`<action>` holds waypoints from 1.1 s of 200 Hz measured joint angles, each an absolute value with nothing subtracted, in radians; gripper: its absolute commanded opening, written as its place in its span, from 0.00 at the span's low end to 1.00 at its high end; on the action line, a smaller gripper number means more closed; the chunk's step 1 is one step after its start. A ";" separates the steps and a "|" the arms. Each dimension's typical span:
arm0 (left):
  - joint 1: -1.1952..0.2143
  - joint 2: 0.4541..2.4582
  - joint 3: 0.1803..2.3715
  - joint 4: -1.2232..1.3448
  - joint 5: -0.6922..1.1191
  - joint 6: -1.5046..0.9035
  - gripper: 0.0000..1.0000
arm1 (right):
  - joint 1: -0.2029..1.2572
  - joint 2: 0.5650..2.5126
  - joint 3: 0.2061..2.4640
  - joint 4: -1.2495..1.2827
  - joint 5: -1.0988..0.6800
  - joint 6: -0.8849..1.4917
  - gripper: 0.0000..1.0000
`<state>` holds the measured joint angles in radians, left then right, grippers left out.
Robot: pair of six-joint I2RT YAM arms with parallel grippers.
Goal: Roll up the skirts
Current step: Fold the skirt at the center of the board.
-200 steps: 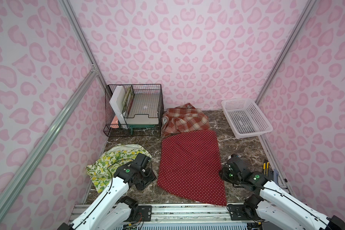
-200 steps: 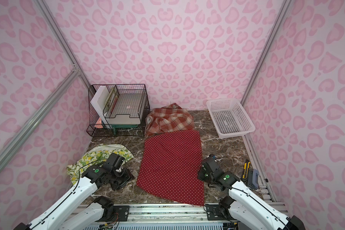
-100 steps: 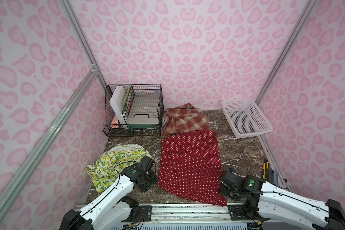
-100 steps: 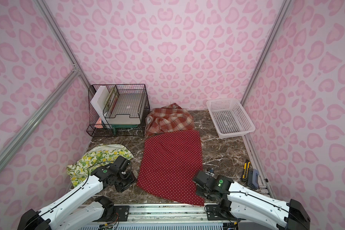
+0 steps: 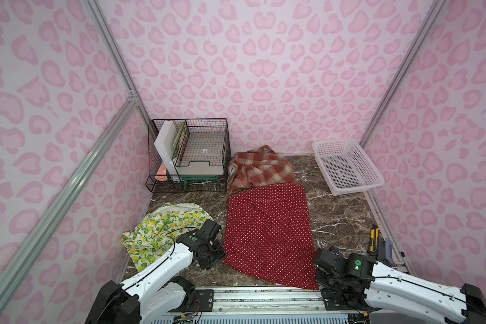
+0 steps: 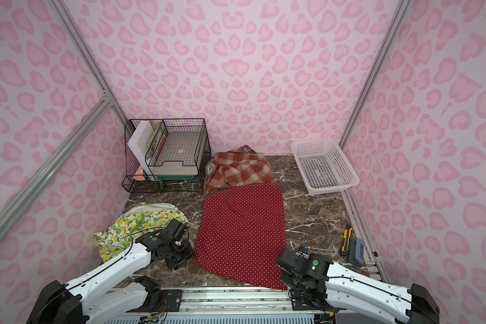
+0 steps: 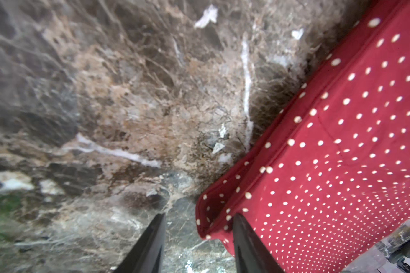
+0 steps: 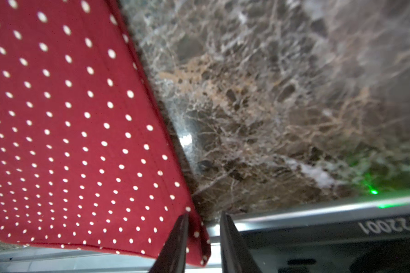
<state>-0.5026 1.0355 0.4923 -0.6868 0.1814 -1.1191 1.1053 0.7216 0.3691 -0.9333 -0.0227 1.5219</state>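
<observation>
— While the red polka-dot skirt (image 5: 267,232) lies flat on the bench (image 5: 340,213), lower centre in both top views, where are you?
— My left end effector (image 7: 199,216) straddles its lower-left corner, moderately wide. My right end effector (image 8: 204,215) straddles the lower-right hem, narrow.

Upside-down "122001" on dark panel (image 8: 386,232)

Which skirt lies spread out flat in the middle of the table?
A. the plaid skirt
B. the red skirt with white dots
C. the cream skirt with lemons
B: the red polka-dot skirt lies flat in the middle of the table, while the plaid skirt is crumpled behind it and the lemon skirt is bunched beside it.
</observation>
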 measured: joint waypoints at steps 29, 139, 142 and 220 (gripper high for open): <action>-0.505 1.058 0.483 -0.667 0.173 -1.118 0.34 | 1.112 0.698 0.361 -0.926 -0.059 1.522 0.31; -0.530 1.132 0.485 -0.607 0.169 -1.097 0.00 | 1.128 0.658 0.321 -0.865 -0.119 1.515 0.02; -0.530 1.130 0.484 -0.607 0.167 -1.097 0.00 | 1.128 0.655 0.321 -0.866 -0.119 1.514 0.00; -0.537 1.024 0.507 -0.673 0.133 -1.099 0.00 | 1.128 0.577 0.360 -0.923 -0.089 1.540 0.00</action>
<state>-0.5373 1.0241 0.5072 -0.6731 0.1329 -1.0992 1.1282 0.5774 0.3595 -0.9230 -0.0891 1.5398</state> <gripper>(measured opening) 0.067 0.068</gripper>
